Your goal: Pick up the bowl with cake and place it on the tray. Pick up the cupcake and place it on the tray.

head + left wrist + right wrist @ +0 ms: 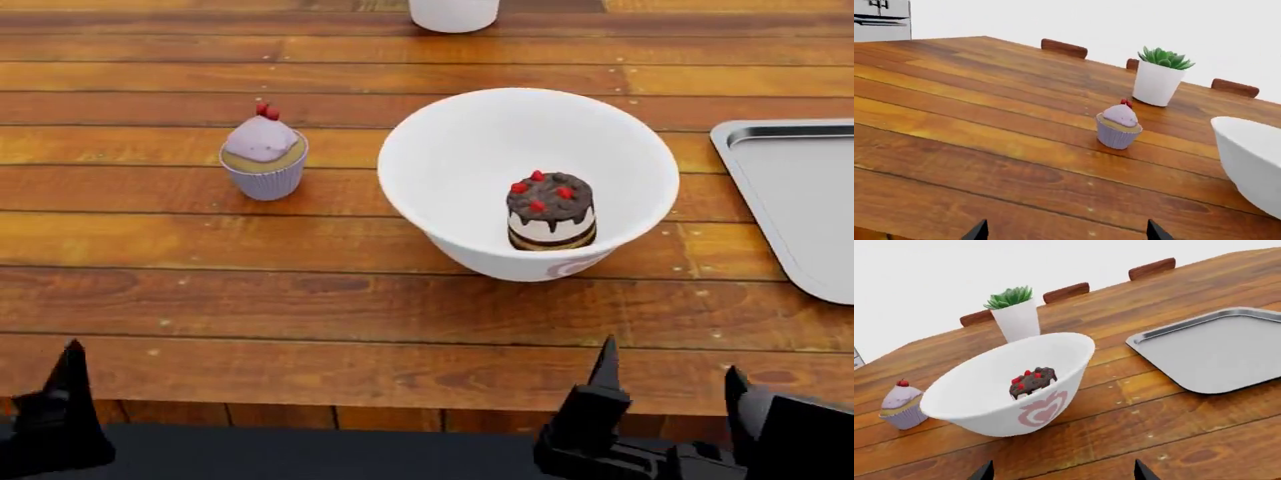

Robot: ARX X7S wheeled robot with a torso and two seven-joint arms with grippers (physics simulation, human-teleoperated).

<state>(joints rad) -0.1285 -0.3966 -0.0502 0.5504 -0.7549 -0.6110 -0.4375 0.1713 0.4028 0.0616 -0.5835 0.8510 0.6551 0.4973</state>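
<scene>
The white bowl (461, 160) stands on the wooden table mid-view, with the chocolate-topped cake (550, 210) inside it. The lilac cupcake (263, 155) stands apart to its left. The grey tray (801, 190) lies to the bowl's right, with nothing on it. My right gripper (670, 385) is open and empty at the table's front edge, short of the bowl (981, 400). My left gripper (1067, 232) is open and empty, well short of the cupcake (1118, 125); one of its fingers (64, 405) shows at the lower left. The right wrist view also shows the cake (1033, 382) and the tray (1221, 350).
A white pot with a green succulent (1157, 80) stands behind the cupcake and bowl, near the far edge. Brown chair backs (1064, 48) line the table's far side. The table's front edge (334, 410) runs just ahead of both grippers.
</scene>
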